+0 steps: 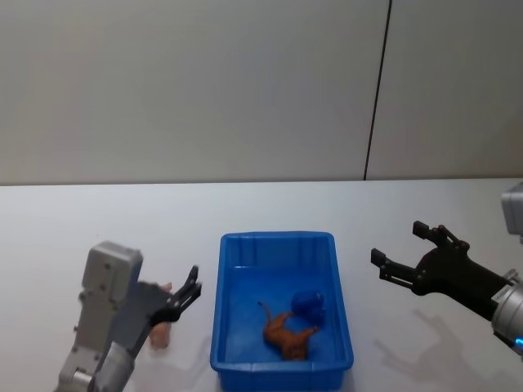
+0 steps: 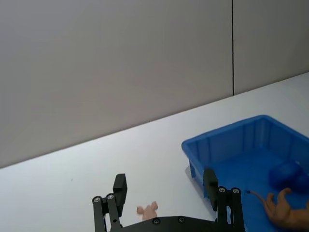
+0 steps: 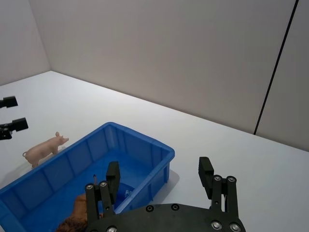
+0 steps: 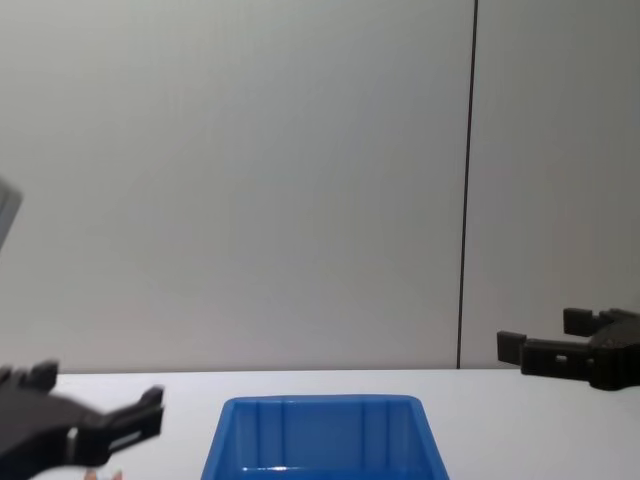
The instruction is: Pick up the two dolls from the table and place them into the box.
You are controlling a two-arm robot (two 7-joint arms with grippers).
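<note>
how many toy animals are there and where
2. A brown animal lies inside the blue bin. A pink pig is on the table left of the bin, near the open left end effector. A blue lump in the bin is unclear.

Box (image 1: 282, 239): bright blue, ribbed walls. 
Toy animal (image 1: 288, 333) inside box: orange-brown. 
Toy pig (image 3: 44, 147) left of box: pale pink. 
Tabletop (image 1: 122, 220): plain white. 
Left pincer (image 1: 193, 287), right pincer (image 1: 398, 242): black. 
Wall (image 1: 204, 82): grey, one dark seam (image 1: 376, 90).
</note>
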